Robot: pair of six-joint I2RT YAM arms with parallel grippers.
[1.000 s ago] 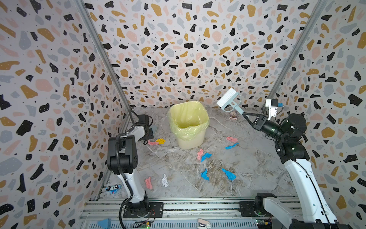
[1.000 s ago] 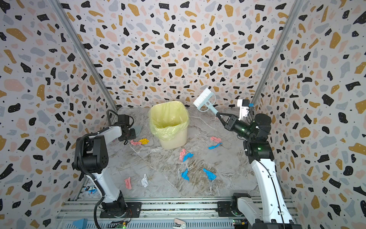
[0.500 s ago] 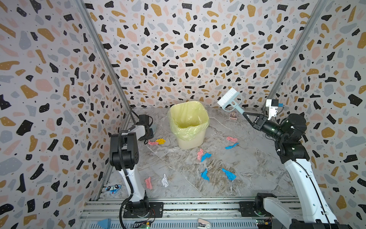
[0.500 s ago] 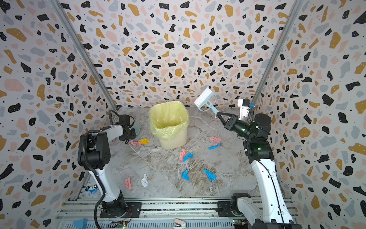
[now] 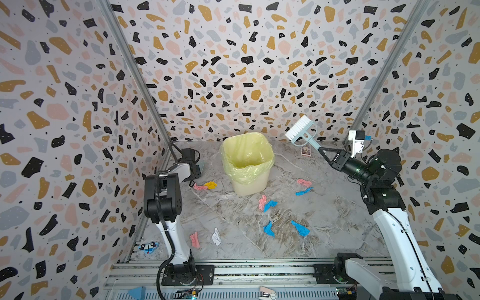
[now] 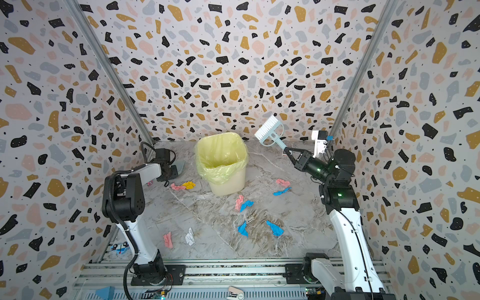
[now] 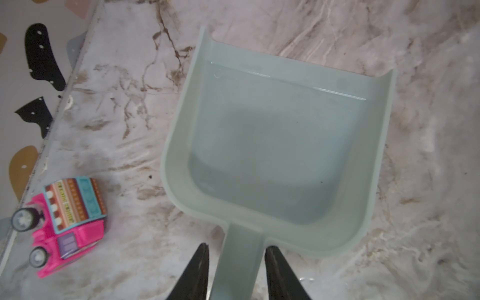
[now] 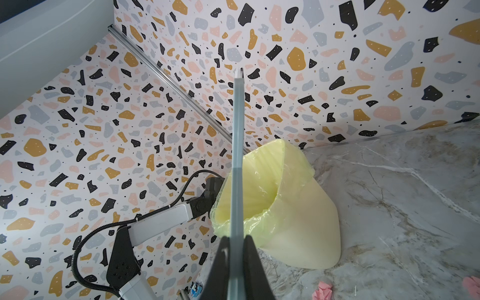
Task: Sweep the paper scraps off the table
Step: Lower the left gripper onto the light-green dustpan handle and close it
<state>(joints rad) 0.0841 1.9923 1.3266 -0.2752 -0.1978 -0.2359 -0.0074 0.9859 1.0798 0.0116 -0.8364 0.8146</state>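
Several paper scraps lie on the marble table (image 5: 337, 220): pink and yellow (image 5: 205, 185) left of the bin, pink and blue (image 5: 266, 204) in the middle, blue ones (image 5: 300, 228) nearer the front, pink (image 5: 194, 240) and white (image 5: 216, 236) front left. My left gripper (image 7: 236, 249) straddles the handle of a pale green dustpan (image 7: 280, 155) lying flat at the back left; a narrow gap shows beside each finger. My right gripper (image 8: 237, 241) is shut on the handle of a brush (image 5: 300, 130), held high at the back right with its bristles up.
A yellow-lined bin (image 5: 246, 161) stands at the back centre. A pink toy truck (image 7: 67, 220) sits by the left wall next to the dustpan. A printed card (image 5: 306, 150) lies behind the brush. A small blue toy car (image 5: 148, 246) rests at the front left rail.
My left jaws have narrowed around the dustpan handle, and the left arm's elbow has shifted slightly. The right arm and the brush have hardly moved.
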